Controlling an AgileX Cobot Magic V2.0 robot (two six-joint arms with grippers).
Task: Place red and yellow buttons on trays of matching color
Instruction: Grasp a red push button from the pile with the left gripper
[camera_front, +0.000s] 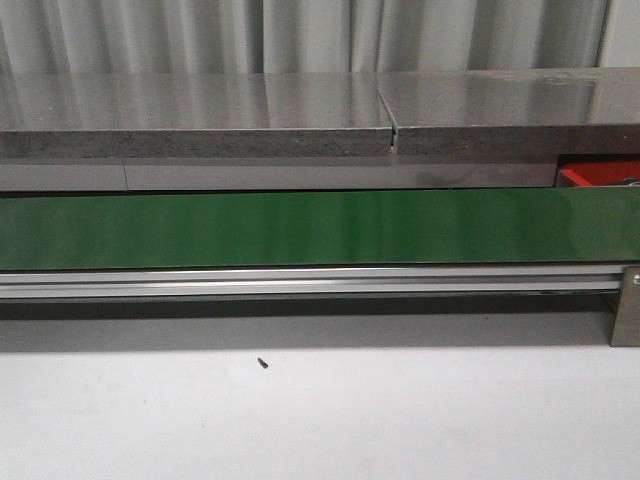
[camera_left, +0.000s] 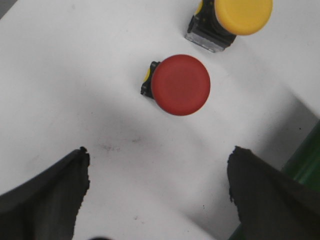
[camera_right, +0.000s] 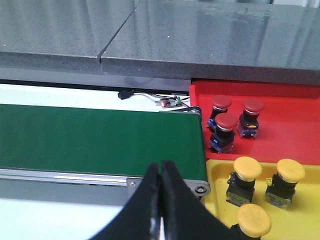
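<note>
In the left wrist view a red button (camera_left: 180, 85) and a yellow button (camera_left: 242, 15) lie on the white table. My left gripper (camera_left: 159, 150) hovers open above the table just short of the red button, nothing between its fingers. In the right wrist view my right gripper (camera_right: 161, 165) is shut and empty over the belt's near rail. Beyond it, the red tray (camera_right: 290, 135) holds three red buttons (camera_right: 226, 122) and the yellow tray (camera_right: 217, 172) holds three yellow buttons (camera_right: 248, 167). The front view shows only a corner of the red tray (camera_front: 600, 172) and neither gripper.
A long green belt (camera_front: 300, 228) on an aluminium rail crosses the table; its end (camera_right: 95, 135) meets both trays. A grey stone shelf (camera_front: 200, 110) runs behind it. A small black screw (camera_front: 262, 363) lies on the white tabletop. Wires (camera_right: 150, 97) sit behind the belt's end.
</note>
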